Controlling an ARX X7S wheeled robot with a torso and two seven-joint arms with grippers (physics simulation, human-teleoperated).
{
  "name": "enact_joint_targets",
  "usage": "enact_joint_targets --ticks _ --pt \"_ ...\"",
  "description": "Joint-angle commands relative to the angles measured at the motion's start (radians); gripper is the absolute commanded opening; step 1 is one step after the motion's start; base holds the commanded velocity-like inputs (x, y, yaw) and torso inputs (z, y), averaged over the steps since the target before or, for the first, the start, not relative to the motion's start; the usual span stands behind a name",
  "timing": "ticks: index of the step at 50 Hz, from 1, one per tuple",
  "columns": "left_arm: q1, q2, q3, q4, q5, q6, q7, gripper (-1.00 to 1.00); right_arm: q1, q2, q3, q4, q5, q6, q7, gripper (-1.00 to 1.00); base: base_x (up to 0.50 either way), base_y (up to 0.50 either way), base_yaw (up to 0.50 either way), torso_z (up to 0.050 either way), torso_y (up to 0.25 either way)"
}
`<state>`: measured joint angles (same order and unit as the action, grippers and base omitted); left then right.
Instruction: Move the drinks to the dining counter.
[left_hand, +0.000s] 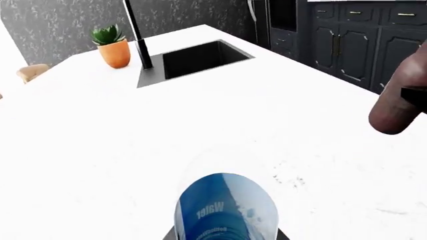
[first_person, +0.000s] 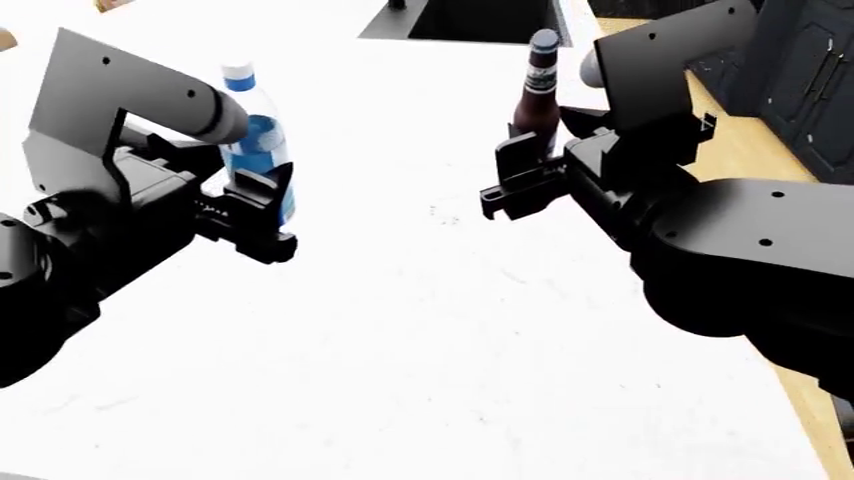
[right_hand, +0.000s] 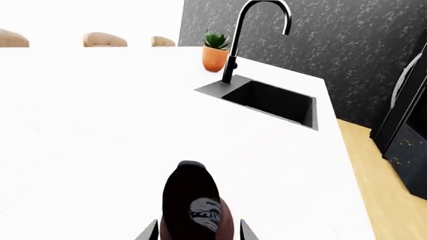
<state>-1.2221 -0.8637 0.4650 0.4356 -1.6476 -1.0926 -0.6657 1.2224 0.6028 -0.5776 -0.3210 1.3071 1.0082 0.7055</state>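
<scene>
Bottles both in hand over the dining counter (first_person: 441, 330): our left gripper (first_person: 260, 215) is closed around the water bottle (first_person: 254, 140), our right gripper (first_person: 527, 175) is clamped on the beer bottle (first_person: 537, 85), and both bottles stand upright, though we cannot tell whether their bases touch the white top. We judge the carry done and the set-down next: lower each straight, then release. Sink (right_hand: 270, 102), black faucet (right_hand: 250, 30) and potted succulent (right_hand: 215, 50) lie well ahead; nothing obstructs.
</scene>
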Motion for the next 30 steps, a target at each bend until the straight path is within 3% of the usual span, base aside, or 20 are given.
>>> enact_joint_targets --ticks 1,30 --pt "-0.022 0.001 0.024 0.023 0.001 -0.02 -0.037 -1.0 -0.041 0.003 0.003 0.007 -0.008 -0.02 -0.029 -1.0 0.0 0.0 0.0 0.0 0.0" --pt "-0.021 -0.01 0.026 0.036 -0.009 -0.008 -0.041 -1.0 -0.201 0.04 0.035 -0.008 0.07 -0.091 -0.089 -1.0 0.0 0.0 0.0 0.0 0.001"
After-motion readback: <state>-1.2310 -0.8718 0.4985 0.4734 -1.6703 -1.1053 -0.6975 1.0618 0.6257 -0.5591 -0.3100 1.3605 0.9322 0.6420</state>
